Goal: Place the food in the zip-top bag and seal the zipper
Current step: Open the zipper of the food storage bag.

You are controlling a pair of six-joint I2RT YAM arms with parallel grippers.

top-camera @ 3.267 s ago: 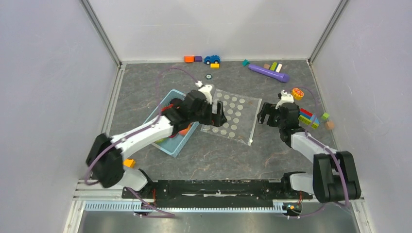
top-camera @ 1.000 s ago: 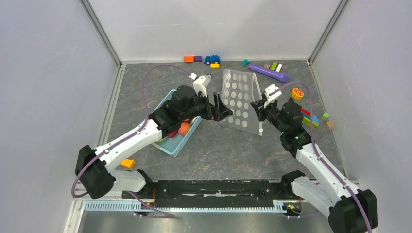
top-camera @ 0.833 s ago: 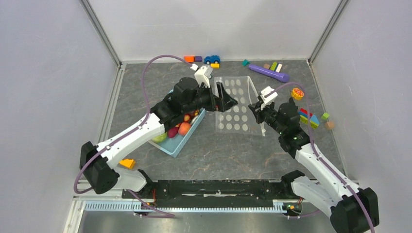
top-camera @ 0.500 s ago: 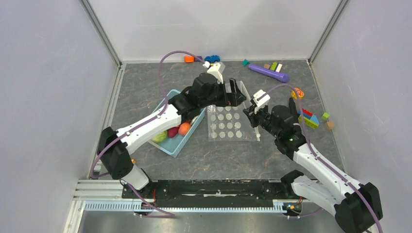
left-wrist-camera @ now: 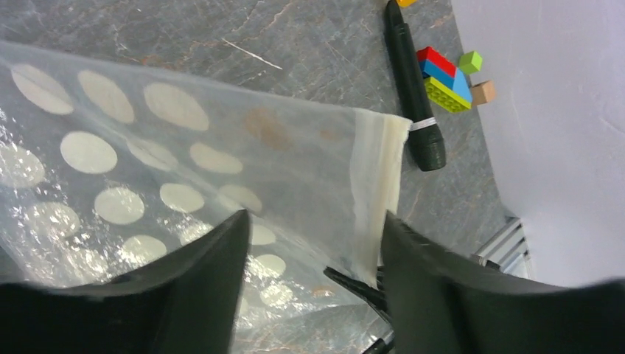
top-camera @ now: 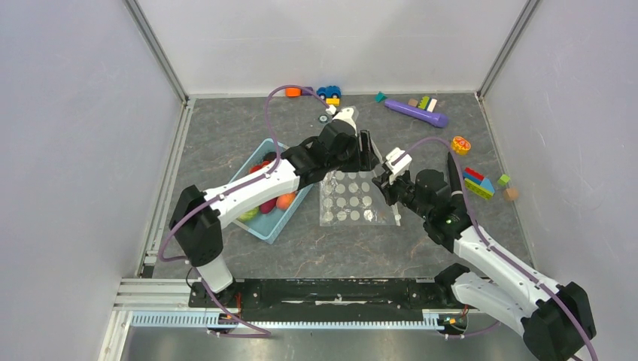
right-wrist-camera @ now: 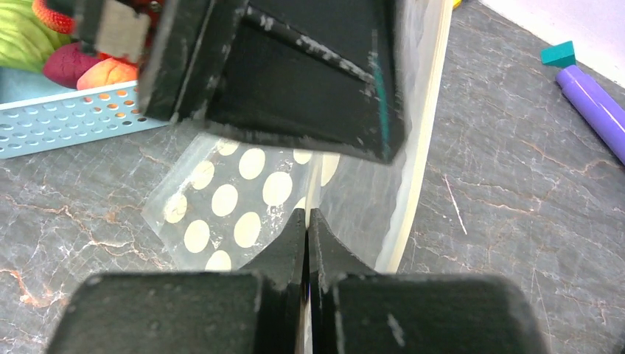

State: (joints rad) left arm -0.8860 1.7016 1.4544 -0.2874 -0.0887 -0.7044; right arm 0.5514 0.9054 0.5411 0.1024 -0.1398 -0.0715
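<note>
Mid-table: clear white-dotted zip-top plastic bag point(top-camera: 347, 201). Right gripper point(right-wrist-camera: 306, 218) pinched shut on its film beside white zipper strip point(right-wrist-camera: 417, 133). Left gripper point(left-wrist-camera: 313, 236) fingers spread, straddling bag edge. Toy food point(right-wrist-camera: 103, 72) in light blue perforated basket point(right-wrist-camera: 66, 122).

**Bag mouth mostly covered**
From above, the left end effector point(top-camera: 367, 153) and right end effector point(top-camera: 384, 183) cover the zip-top bag's point(top-camera: 347, 203) far edge; its slider is too small to find, and the left arm point(top-camera: 248, 188) hides some food point(top-camera: 284, 200) in the basket point(top-camera: 290, 216).

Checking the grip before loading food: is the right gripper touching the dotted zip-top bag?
Touching: right wrist view shows the right gripper shut on the zip-top bag.
</note>
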